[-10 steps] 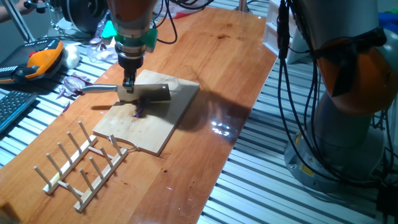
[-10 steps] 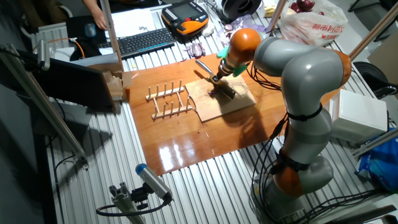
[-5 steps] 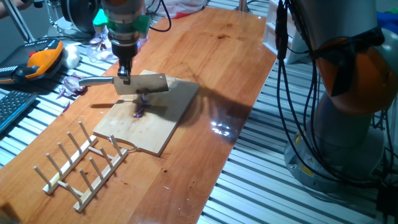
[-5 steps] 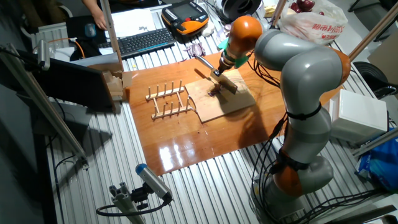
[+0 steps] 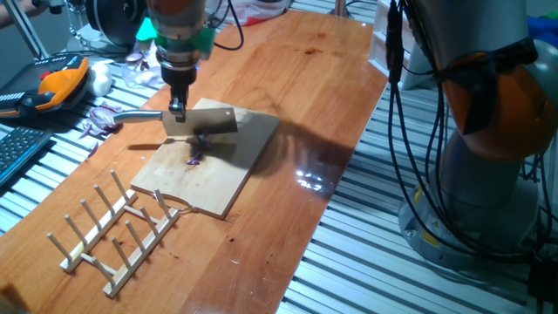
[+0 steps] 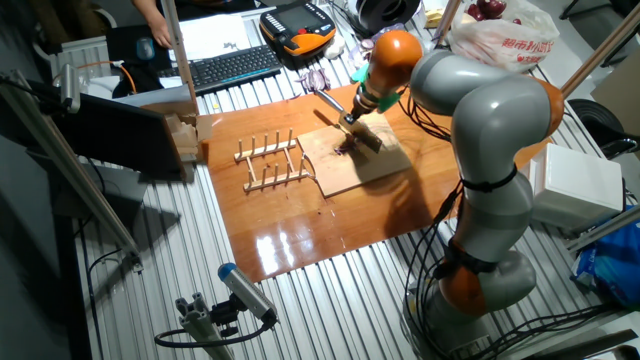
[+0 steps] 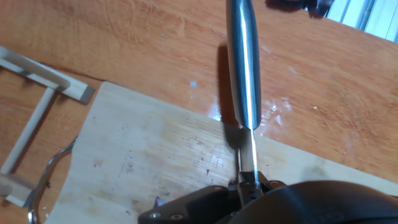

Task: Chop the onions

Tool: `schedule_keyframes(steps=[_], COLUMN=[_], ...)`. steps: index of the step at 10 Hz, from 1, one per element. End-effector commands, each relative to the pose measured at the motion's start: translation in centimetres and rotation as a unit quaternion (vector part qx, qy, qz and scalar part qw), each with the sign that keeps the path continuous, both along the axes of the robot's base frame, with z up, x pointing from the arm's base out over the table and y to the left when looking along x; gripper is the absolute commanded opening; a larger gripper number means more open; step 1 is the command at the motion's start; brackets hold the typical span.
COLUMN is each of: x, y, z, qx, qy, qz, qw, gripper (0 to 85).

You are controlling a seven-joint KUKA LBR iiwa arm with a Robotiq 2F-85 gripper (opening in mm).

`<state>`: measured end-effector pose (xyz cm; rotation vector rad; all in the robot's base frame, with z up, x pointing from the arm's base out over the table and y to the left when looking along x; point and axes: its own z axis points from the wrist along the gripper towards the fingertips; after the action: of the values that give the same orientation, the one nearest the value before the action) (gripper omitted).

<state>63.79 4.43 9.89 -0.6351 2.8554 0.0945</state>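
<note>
We see the cutting board [image 5: 207, 167] on the wooden table [image 5: 288, 131], onion bits [image 5: 194, 159] on the board, the cleaver [image 5: 202, 123] held above them in our gripper [image 5: 177, 111], handle toward the keyboard side, the peg rack [image 5: 118, 228] just beside the board, onion scraps [image 5: 103, 118] at the table's edge.

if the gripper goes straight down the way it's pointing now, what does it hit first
Probably the wooden cutting board. The gripper points straight down, shut on the cleaver, whose blade hangs just above the onion bits; the blade would likely meet those first, though depth is unclear.

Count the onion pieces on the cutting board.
Several purple onion pieces show, mid-board on the cutting board, just below the raised cleaver. Smaller slivers may be hidden or too small to see.
</note>
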Motion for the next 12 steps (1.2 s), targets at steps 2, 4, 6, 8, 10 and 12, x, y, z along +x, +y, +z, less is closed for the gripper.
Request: schedule_keyframes(steps=[2,4,6,8,10,12], x=[-0.38,-0.54,-0.48,-0.24,-0.01,0.23], y=[0.2,0.2,0.3,0.7,0.5,0.2], z=[-0.5,-1.1,-1.2,0.1,2.1,2.3], qx=[0.002,0.004,0.005,0.012,0.003,0.0], qy=[-0.004,-0.008,-0.012,0.005,0.015,0.015], qz=[0.0,-0.001,-0.001,-0.004,-0.004,-0.002], qw=[1.0,1.0,0.9999,0.9999,0.9999,0.9999], gripper=[0.0,0.0,0.0,0.0,0.0,0.0])
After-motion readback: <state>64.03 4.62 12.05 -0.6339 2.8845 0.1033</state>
